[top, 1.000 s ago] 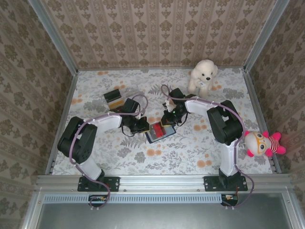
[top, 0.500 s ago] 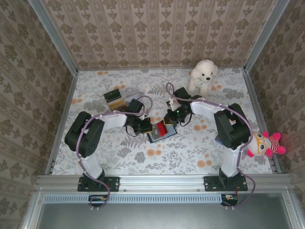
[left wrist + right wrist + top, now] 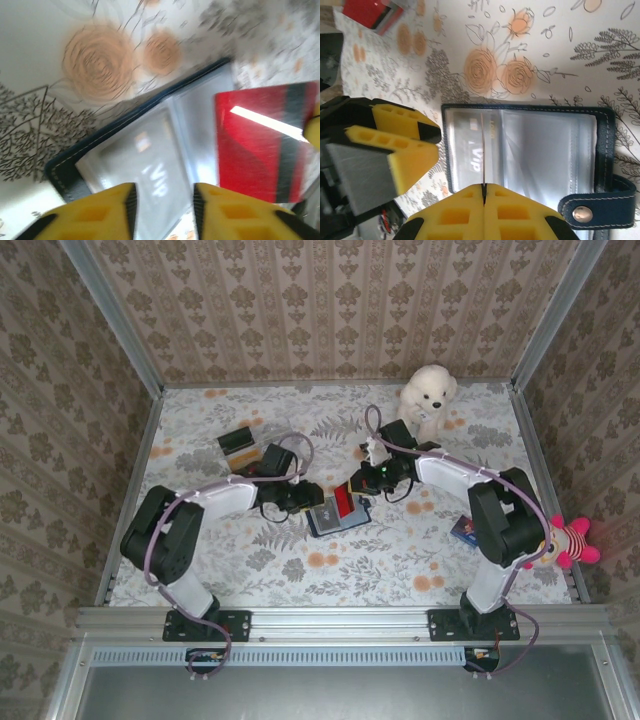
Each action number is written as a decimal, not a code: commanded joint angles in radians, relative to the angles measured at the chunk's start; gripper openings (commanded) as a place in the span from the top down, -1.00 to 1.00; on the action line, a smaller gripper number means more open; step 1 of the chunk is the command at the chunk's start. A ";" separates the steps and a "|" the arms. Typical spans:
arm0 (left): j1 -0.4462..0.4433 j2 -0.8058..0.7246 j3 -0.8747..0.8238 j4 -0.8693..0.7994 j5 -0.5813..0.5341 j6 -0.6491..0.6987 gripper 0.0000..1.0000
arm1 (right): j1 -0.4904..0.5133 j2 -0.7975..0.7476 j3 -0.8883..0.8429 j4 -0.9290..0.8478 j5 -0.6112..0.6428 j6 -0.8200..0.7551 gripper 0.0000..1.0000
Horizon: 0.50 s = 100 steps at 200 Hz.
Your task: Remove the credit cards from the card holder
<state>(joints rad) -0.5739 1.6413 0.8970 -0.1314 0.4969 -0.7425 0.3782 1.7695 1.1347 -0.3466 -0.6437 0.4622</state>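
Firmly pressed together, the yellow pads of the right pincer (image 3: 484,192) clamp the red credit card (image 3: 255,145) by one short end. Its own wrist camera sees the card edge-on, as a thin line rising from between the pads. The left wrist view shows the card's broad red face with a dark stripe near the gripped end. The card is held just over the open card holder (image 3: 547,150), above its half away from the left arm; whether it touches a pocket I cannot tell. The holder lies flat on the flowered tabletop (image 3: 400,560), inner side up. From above, its long axis runs left to right, the right end tipped slightly away from the arm bases. Its clasp tab (image 3: 592,205) with a metal snap sticks out beside the right pincer. A pale insert printed VIP (image 3: 476,156) sits under the clear pocket at the other end. The left pincer (image 3: 163,210) hangs over that end with a moderate gap between its pads and nothing in them, close to the right pincer and facing it. Farther out, a clear plastic box (image 3: 245,445) sits behind the left arm. A white plush bear (image 3: 428,400) is at the back right, and a small blue packet (image 3: 465,530) lies by the right arm. A pink-and-white doll (image 3: 562,542) lies at the right edge.
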 commanded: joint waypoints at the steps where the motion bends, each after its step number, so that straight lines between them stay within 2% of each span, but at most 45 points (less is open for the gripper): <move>1: 0.020 -0.061 -0.034 0.092 0.027 -0.074 0.01 | -0.021 -0.046 -0.030 0.085 -0.083 0.074 1.00; 21: 0.041 -0.076 -0.070 0.173 0.084 -0.150 -0.22 | -0.042 -0.063 -0.062 0.172 -0.150 0.145 1.00; 43: 0.045 -0.077 -0.085 0.238 0.140 -0.220 -0.38 | -0.055 -0.086 -0.091 0.272 -0.213 0.231 1.00; 75: 0.037 -0.089 -0.075 0.291 0.192 -0.281 -0.42 | -0.058 -0.120 -0.124 0.426 -0.288 0.365 1.00; 100: 0.036 -0.095 -0.080 0.394 0.223 -0.353 -0.40 | -0.059 -0.148 -0.133 0.497 -0.314 0.434 1.00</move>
<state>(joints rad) -0.5350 1.5768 0.8200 0.1303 0.6540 -0.9989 0.3222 1.6730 1.0176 0.0139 -0.8745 0.7815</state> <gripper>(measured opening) 0.703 0.045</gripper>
